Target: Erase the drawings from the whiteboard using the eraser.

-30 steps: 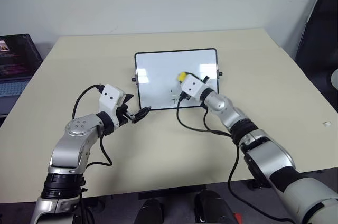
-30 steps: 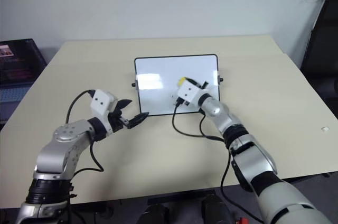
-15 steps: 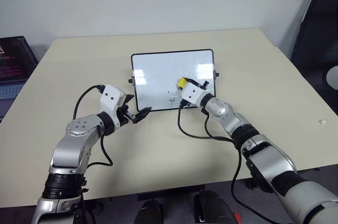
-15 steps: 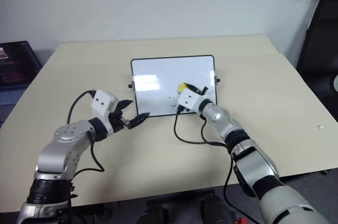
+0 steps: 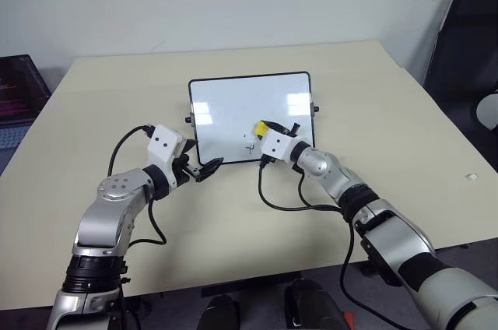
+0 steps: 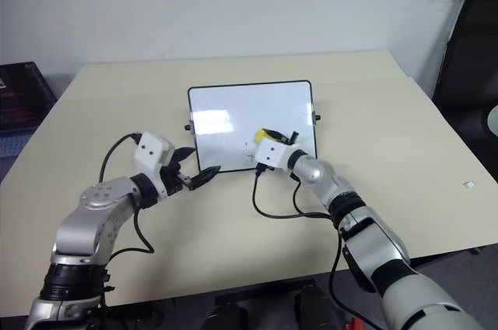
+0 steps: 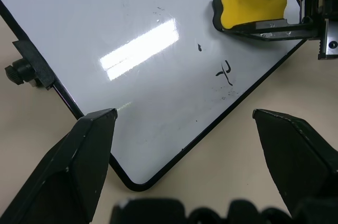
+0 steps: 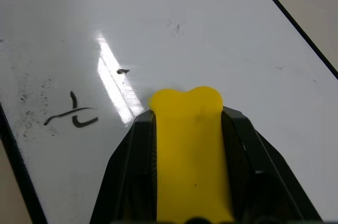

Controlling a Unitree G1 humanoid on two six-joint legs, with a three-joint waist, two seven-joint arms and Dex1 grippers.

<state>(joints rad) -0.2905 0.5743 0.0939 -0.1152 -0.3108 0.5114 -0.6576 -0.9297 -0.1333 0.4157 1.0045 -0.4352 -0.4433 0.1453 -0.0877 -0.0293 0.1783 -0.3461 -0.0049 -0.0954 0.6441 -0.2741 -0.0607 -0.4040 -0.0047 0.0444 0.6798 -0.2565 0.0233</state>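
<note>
— What lies on the table (image 5: pixel 373 89)?
— The whiteboard (image 5: pixel 233 104), flat at its middle, by a laptop (image 5: pixel 19 96) at the far left edge.
— And the jaws?
— The right gripper (image 5: pixel 263 132) pinches the eraser (image 5: pixel 259 128) over the board's near half; the left gripper (image 5: pixel 204 168) stands spread at the near left corner.
— Any writing?
— Drawings (image 8: pixel 71 115) (unreadable strokes), clear from the wrists.

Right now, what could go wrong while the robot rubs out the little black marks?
The eraser, clamped in the right pincer, sits beside the drawings, so a swipe might miss them. The open left pincer straddles the whiteboard corner without gripping, so the board may slide. Grey smudges near the marks suggest smearing.
</note>
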